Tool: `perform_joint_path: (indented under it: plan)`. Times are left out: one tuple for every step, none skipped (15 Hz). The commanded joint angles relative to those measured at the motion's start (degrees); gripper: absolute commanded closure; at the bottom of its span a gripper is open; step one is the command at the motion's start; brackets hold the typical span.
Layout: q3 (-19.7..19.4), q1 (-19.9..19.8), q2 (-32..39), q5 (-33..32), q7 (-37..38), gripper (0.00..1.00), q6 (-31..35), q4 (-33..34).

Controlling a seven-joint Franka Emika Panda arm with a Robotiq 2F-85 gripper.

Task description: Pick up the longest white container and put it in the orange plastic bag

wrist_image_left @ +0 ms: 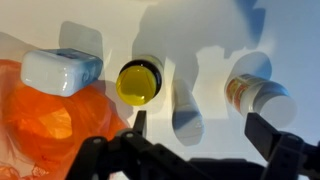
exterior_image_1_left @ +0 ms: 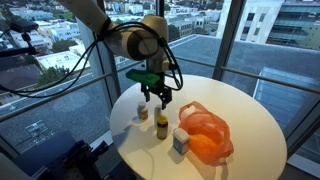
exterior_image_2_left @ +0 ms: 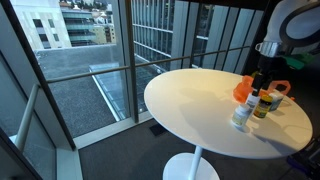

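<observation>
The long white container (wrist_image_left: 185,105) stands upright on the white table, seen end-on in the wrist view between a yellow-capped bottle (wrist_image_left: 138,81) and a white-capped bottle with an orange label (wrist_image_left: 258,97). My gripper (wrist_image_left: 200,128) is open and empty, hovering above with its fingers either side of the long container. The orange plastic bag (wrist_image_left: 45,115) lies to the left there, and it also shows in both exterior views (exterior_image_1_left: 207,136) (exterior_image_2_left: 244,90). In an exterior view the gripper (exterior_image_1_left: 155,96) hangs just above the bottles.
A squat white box-shaped container (wrist_image_left: 60,70) rests at the bag's edge, also seen in an exterior view (exterior_image_1_left: 180,142). The round white table (exterior_image_1_left: 240,105) stands by floor-to-ceiling windows. The yellow-capped bottle (exterior_image_1_left: 161,125) stands upright near the bag.
</observation>
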Motion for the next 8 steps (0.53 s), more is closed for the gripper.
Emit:
perform_joint_path:
  plan:
    - [-0.3, -0.1, 2.3, 1.0, -1.6, 0.00, 1.6, 1.2]
    - [-0.3, 0.0, 2.8, 0.7, -1.5, 0.00, 2.1, 1.2]
    - [-0.3, 0.0, 3.1, 0.6, -1.4, 0.05, 2.4, 1.2]
    - [-0.3, 0.0, 3.4, 0.5, -1.4, 0.18, 2.7, 1.2]
    - [-0.2, 0.0, 3.6, 0.5, -1.3, 0.26, 2.9, 1.2]
    - [-0.3, 0.0, 3.8, 0.5, -1.2, 0.31, 3.0, 1.2]
    - [-0.3, 0.0, 4.0, 0.4, -1.3, 0.37, 3.1, 1.3]
    - [-0.3, -0.1, 4.1, 0.4, -1.2, 0.48, 3.2, 1.3]
